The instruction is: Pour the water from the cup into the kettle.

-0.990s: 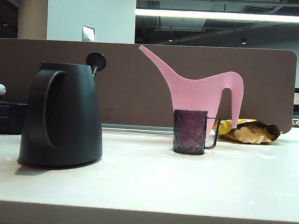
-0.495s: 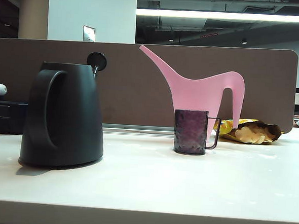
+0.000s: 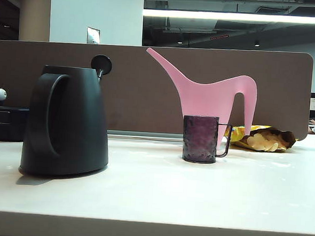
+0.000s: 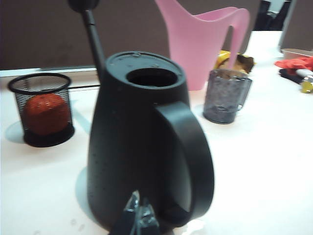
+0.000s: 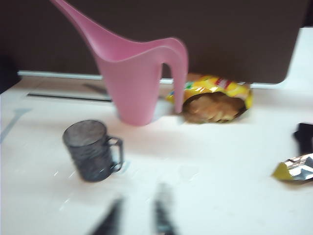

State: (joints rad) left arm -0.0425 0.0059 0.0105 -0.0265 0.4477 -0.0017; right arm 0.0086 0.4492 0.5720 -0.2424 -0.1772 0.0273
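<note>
Standing upright on the pale table (image 3: 158, 198), the kettle (image 3: 66, 120) serves as the landmark: matte black, tapered, its wide loop handle facing the exterior camera and its round knob (image 3: 101, 64) raised on a stem at the top. The cup (image 3: 200, 139), dark purple with a bumpy wall and thin handle, stands upright on the same table, well apart from the kettle on its right in the exterior view, with open tabletop between them. Water is too faint to make out in any view. Behind the cup, farther from the kettle, rises a pink watering can (image 3: 212, 94), and beside that lies an open yellow snack bag (image 3: 263, 138).

From the left wrist view, the kettle's round top opening (image 4: 149, 77) is uncovered, and a black mesh pot (image 4: 44, 108) holding something red sits near the kettle. The left gripper (image 4: 137, 215) hangs well back from the kettle, its fingertips pressed together on nothing. The right gripper (image 5: 137, 215) hovers well back from the cup, blurred, its two fingers slightly parted with nothing between them.
</note>
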